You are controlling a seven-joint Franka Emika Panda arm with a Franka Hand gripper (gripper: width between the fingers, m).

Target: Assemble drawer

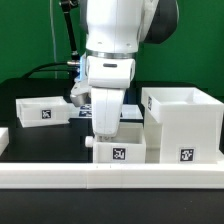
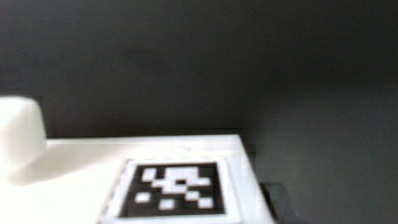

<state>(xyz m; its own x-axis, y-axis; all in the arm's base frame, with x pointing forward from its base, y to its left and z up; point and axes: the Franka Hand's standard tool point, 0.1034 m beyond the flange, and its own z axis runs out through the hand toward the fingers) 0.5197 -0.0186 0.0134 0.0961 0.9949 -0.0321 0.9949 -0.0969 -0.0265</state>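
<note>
Where the claw [image 1: 106, 130] hangs, the front tray [image 1: 120, 146] lies directly beneath it, at the near edge of the dark table [image 1: 30, 140], just behind the long white bar [image 1: 60, 178].

- Claw state: cannot be told. The fingertips are hidden by the arm's white body and the tray wall.
- Front tray: long axis runs across the exterior view. Its knob [image 1: 90, 143] points to that view's left, and its tag [image 1: 118, 153] is on the near wall. The right end is just beside the big box [image 1: 180, 125]; contact unclear.
- Big box: upright, open side up.
- Left tray [image 1: 45, 110]: apart from the claw, its inner end in plain view.
- Wrist view: blurred. A square tag [image 2: 178, 190] on a white face; a white lump [image 2: 18, 135] not identifiable.
</note>
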